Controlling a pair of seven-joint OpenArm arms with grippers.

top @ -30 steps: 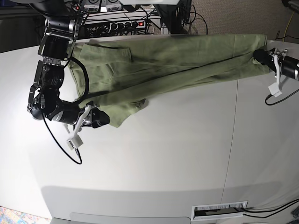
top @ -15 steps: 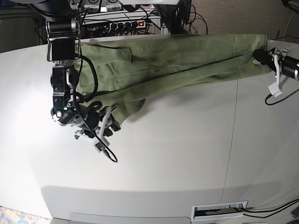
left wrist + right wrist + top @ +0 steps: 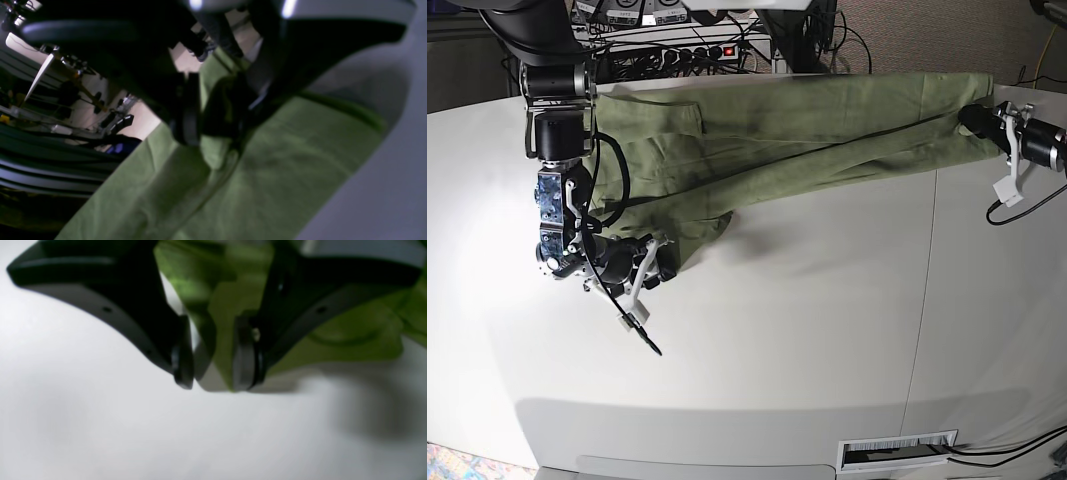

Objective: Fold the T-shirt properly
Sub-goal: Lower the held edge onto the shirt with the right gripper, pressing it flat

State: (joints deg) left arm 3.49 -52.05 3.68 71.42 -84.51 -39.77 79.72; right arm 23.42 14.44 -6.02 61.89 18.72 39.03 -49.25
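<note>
Item: 1 shirt [image 3: 787, 135], stretched along my worktop's [image 3: 807, 330] far edge. Left gripper [image 3: 213, 123] clamps its hem; right gripper [image 3: 211, 350] closes around its sleeve corner, not yet pinching it. Risk: uneven pulling slips cloth free.

Bright base view, blurred dim wrist views

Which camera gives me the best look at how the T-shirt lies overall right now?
The base view: it shows the whole T-shirt stretched across the table's far side between both arms. The left wrist view shows only cloth pinched by the left gripper; the right wrist view shows a blurred fold between the right gripper's pads.
</note>
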